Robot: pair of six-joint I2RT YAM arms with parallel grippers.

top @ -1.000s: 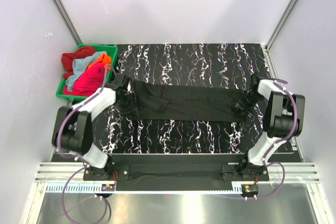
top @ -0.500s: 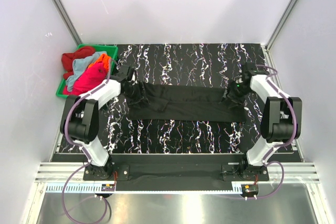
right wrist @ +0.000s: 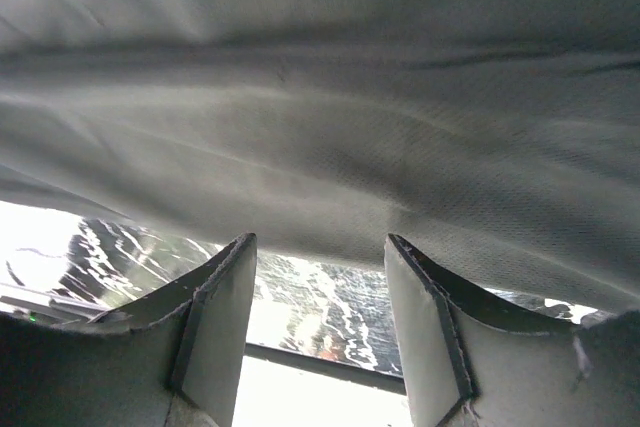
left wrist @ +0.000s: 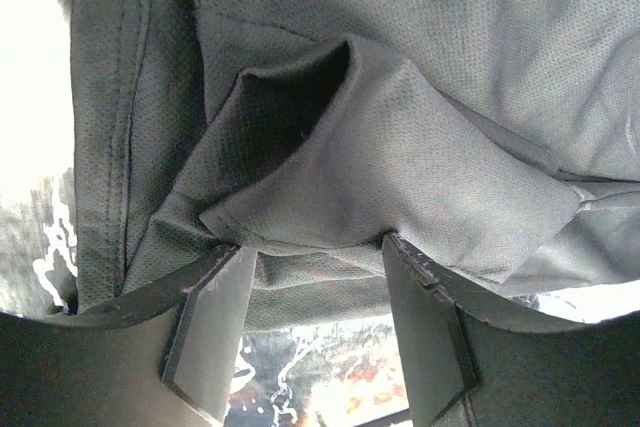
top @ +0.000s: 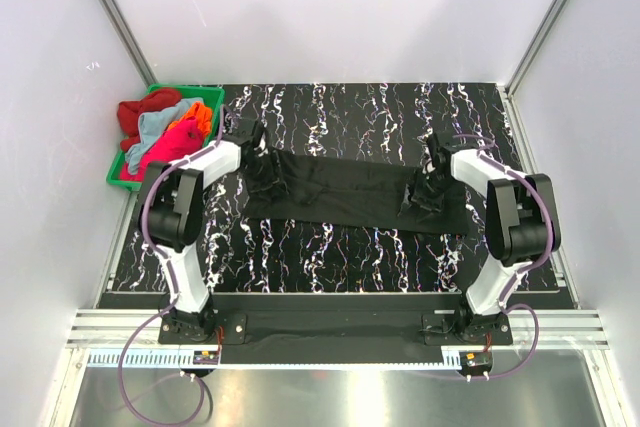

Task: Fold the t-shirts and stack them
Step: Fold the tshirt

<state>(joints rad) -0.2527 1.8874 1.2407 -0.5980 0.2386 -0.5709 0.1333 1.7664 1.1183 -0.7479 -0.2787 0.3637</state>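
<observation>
Lab robot cell: white panel walls [top: 350, 7], aluminium frame posts [top: 113, 17].

The t-shirt [top: 345, 192] lies across the table [top: 350, 107], bin [top: 214, 95] at far left

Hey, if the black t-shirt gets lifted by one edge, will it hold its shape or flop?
Probably floppy: the black t-shirt lies in soft creases and bunches into folds at the left hand. Likely light: the cloth near the right hand looks thin. Pushed, it would probably wrinkle rather than slide whole.
</observation>
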